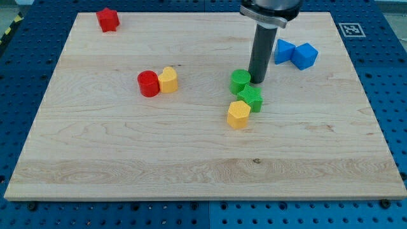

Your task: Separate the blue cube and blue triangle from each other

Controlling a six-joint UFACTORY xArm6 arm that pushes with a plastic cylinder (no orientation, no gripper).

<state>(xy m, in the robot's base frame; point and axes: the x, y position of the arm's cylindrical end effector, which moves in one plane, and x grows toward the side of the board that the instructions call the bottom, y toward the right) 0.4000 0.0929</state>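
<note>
The blue cube [306,56] and the blue triangle [283,51] sit side by side, touching, near the view's upper right of the wooden board [95,152]. The triangle is on the left of the cube. My tip [258,81] rests on the board just below and left of the blue triangle, a short gap away from it. The tip stands right beside the green cylinder [240,81], on its right.
A green star-like block [251,98] and a yellow hexagonal block [238,114] lie just below the tip. A red cylinder [148,83] and a yellow block [168,80] touch at centre left. A red star block [108,19] sits at top left.
</note>
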